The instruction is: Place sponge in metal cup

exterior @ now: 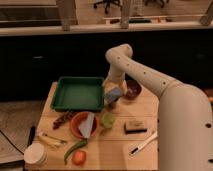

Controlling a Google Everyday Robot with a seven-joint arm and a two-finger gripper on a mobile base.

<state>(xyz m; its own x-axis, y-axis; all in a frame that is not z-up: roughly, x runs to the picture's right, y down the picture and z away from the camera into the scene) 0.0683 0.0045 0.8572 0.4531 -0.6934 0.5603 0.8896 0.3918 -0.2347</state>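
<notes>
Wooden table [150,107] in front of a dark cabinet wall, office chairs far behind. White arm reaches in from the right. The gripper [112,90] hangs just right of the green tray [77,93], left of the dark red bowl [133,89]. The sponge [113,94] sits tilted right at the gripper's tip; can't tell if it's pinched or released. A dark bit just under it looks like the metal cup [115,104], mostly hidden. The light-green cup [107,120] and the tan block [135,126] are nearer.
</notes>
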